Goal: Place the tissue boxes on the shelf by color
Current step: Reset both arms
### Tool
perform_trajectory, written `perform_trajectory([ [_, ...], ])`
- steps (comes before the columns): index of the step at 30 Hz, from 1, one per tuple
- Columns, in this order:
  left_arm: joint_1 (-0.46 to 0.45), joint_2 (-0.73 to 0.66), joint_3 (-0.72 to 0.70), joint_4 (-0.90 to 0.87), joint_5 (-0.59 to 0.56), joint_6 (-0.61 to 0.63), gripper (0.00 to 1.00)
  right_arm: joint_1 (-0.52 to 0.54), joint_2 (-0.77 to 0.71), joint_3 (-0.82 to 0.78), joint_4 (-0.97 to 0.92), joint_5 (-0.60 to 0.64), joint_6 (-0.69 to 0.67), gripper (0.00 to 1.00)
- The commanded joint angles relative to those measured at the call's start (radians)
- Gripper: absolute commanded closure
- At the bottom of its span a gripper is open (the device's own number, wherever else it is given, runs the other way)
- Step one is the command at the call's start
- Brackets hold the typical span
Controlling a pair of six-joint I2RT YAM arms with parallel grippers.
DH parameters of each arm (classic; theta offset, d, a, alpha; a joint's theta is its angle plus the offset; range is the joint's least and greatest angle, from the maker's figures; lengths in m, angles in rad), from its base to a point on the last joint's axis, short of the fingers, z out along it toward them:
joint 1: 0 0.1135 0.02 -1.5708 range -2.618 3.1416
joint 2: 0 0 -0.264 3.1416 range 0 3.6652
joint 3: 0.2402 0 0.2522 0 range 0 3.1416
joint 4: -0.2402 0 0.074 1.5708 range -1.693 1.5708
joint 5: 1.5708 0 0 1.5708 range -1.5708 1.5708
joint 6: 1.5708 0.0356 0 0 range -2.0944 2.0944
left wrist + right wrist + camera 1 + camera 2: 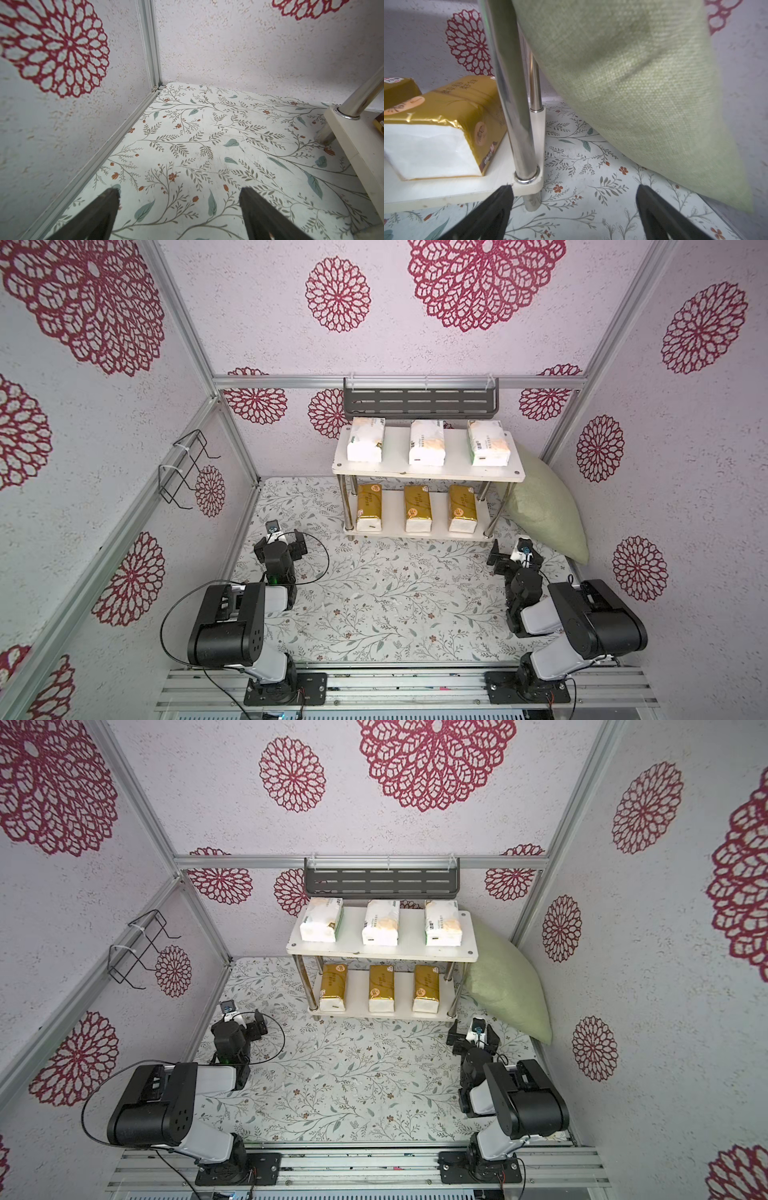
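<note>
The shelf stands at the back of the table. On its upper board lie three white tissue boxes. On the lower board lie three gold ones. My left gripper hovers low, left of the shelf; its wrist view shows it open over bare tablecloth. My right gripper sits at the shelf's front right leg, open and empty, with the nearest gold box just beyond.
A pale green cushion leans against the shelf's right side and the wall, close to my right gripper. A dark grey slotted rack hangs above the shelf. A black wire holder is fixed to the left wall. The floral tablecloth covers the table.
</note>
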Motion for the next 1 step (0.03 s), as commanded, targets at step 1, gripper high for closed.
perform_trajectory([
  [1, 0.0, 0.003, -0.003, 0.033, -0.004, 0.013, 0.03, 0.0, -0.013, 0.01, 0.003, -0.022, -0.024, 0.01],
])
